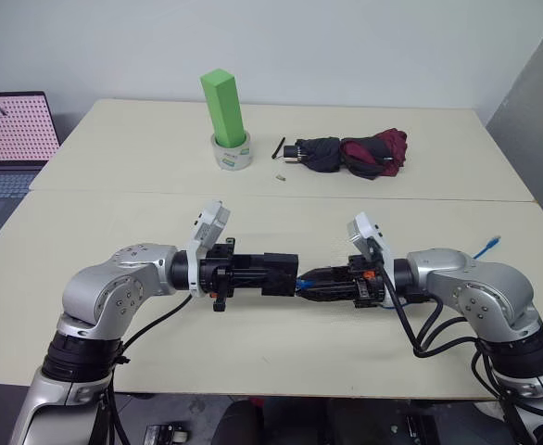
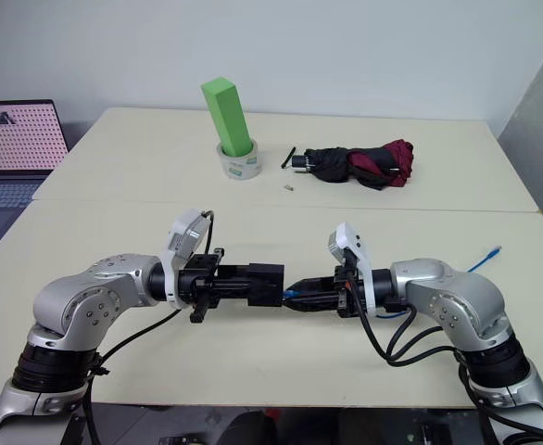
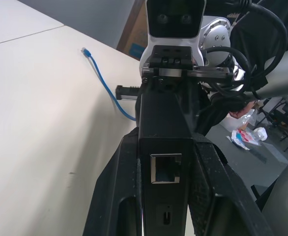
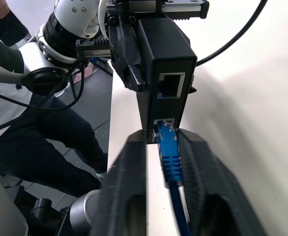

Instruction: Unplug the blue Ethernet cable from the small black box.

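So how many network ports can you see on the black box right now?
3, all on the small black box held by the left gripper: one empty, one below it holding the blue Ethernet cable plug, and another empty one on the opposite end. Other sides may hide more.

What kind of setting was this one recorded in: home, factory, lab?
Most likely an office or lab test area: two plain pale tables pushed together against a bare wall, an open laptop at the side, and loose test props such as a green block in a tape roll and a folded umbrella.
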